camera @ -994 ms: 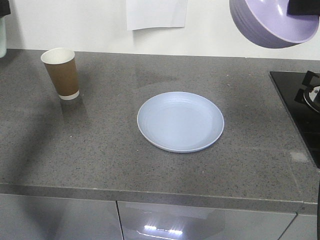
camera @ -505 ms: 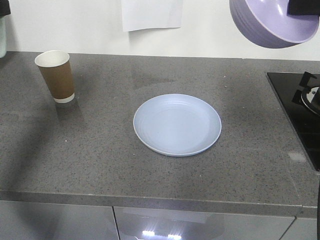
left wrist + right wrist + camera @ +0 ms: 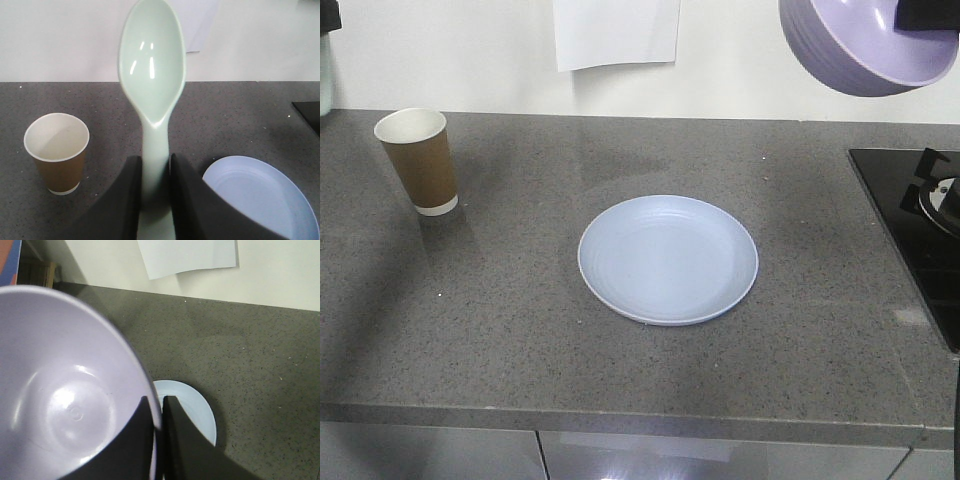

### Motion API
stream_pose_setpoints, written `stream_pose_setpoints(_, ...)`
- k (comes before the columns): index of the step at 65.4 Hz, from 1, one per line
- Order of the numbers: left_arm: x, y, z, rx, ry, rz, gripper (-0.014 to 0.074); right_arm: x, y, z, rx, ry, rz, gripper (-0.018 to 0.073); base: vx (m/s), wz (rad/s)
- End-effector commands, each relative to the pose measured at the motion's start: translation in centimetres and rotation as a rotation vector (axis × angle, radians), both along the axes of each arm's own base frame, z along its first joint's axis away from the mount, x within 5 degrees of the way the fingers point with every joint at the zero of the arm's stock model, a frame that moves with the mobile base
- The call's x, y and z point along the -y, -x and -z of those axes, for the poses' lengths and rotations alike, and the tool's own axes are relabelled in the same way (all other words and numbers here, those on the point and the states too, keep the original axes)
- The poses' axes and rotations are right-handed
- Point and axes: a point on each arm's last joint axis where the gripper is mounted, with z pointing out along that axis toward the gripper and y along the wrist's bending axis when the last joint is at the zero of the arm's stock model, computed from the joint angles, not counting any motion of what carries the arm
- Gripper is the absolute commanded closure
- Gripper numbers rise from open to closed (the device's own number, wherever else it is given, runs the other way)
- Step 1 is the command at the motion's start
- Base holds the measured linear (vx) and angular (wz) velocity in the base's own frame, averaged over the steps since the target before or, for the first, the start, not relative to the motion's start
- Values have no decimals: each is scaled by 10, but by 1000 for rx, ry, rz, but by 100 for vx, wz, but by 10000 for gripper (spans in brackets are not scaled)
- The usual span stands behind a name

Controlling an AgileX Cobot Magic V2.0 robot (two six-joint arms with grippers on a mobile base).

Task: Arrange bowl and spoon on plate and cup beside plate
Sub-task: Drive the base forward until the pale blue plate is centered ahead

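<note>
The pale blue plate [image 3: 668, 259] lies flat at the middle of the grey counter [image 3: 520, 330]. Far left stands the brown paper cup [image 3: 418, 161], upright and empty. High at the top right hangs the lavender bowl [image 3: 865, 45], tilted, with my right gripper [image 3: 159, 412] shut on its rim; the plate [image 3: 192, 412] shows below it. My left gripper [image 3: 155, 167] is shut on the handle of the mint-white spoon [image 3: 152, 65], which points away above the counter, the cup [image 3: 56, 150] to its left and the plate [image 3: 262, 195] to its right.
A black stove top [image 3: 915, 225] with a burner is set into the counter at the right. A white paper sheet [image 3: 616, 32] hangs on the back wall. The counter's front edge [image 3: 620, 418] runs above grey cabinet doors.
The cup, plate and paper have shifted left and down in the front view, as the view moved. The bowl stays in the same spot at the top right.
</note>
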Motion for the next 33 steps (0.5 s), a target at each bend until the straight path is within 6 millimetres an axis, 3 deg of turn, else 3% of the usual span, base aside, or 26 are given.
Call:
stream_pose_setpoints(1,1,9,-21,107,33,-14,603,-4,11,-22,99,-37,9,564,5,-1)
stream_pose_setpoints(33,1,9,-21,107,33,-14,603,-4,11,-22,99,-37,9,564,4,-1)
